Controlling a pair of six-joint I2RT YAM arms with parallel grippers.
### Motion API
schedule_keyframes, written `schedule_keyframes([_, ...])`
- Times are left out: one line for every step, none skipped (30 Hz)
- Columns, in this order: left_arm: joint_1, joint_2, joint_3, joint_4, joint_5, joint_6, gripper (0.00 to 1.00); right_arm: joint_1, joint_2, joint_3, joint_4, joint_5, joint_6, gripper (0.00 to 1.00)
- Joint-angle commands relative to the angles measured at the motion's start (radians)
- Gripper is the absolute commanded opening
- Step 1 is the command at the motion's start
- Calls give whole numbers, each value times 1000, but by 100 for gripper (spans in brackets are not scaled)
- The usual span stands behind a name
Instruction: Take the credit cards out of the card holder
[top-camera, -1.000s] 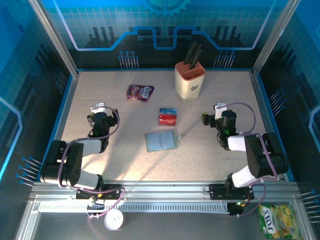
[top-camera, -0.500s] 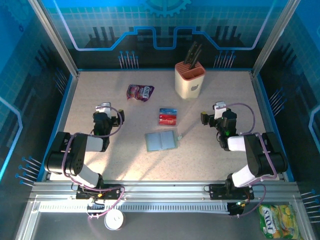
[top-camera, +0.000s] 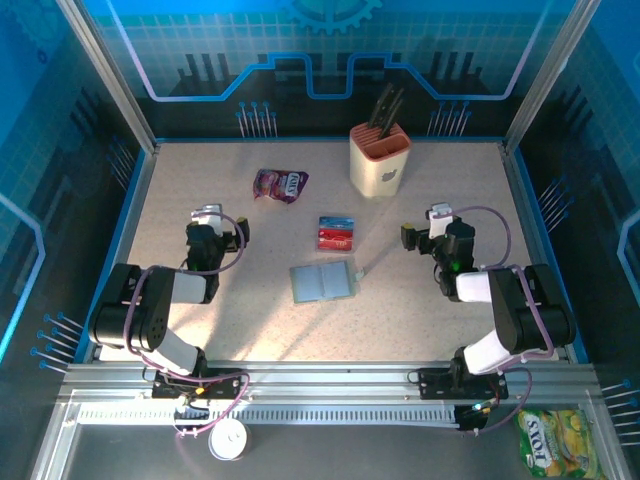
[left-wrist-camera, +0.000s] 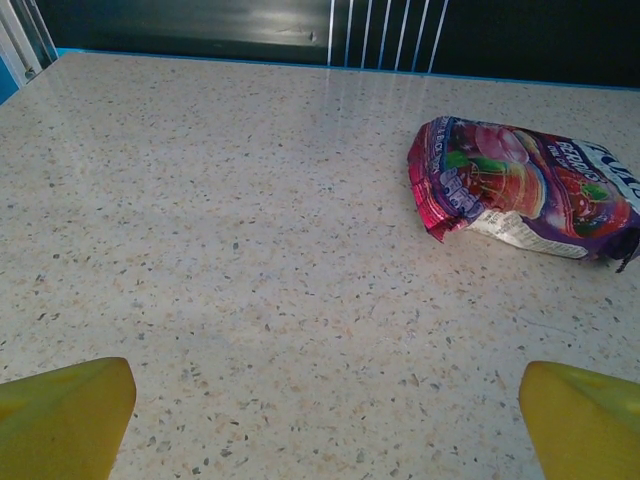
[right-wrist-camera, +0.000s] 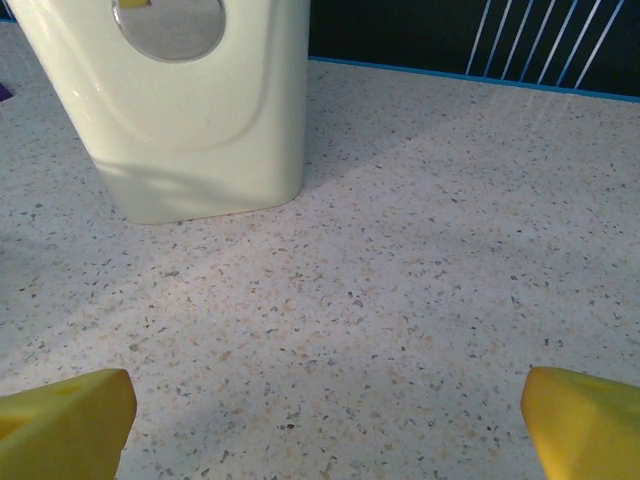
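Speckled table (top-camera: 200, 180), blue edge. Left gripper (left-wrist-camera: 322, 418) low over table, left of centre, jaws spread wide, nothing between them. Right gripper (right-wrist-camera: 325, 420) low at right, jaws equally wide, empty, facing knife block (top-camera: 380, 165) at far centre. Card holder (top-camera: 323, 282) lying open flat mid-table, between grippers. Purple snack pouch (left-wrist-camera: 520, 190) far left of centre. Credit cards (top-camera: 337, 233) on table just beyond holder, red and blue, not touching it.
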Motion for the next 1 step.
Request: schedule_keyframes([8,5,-4,30,23,18,99,-18,8,1,35,-18,-4,100])
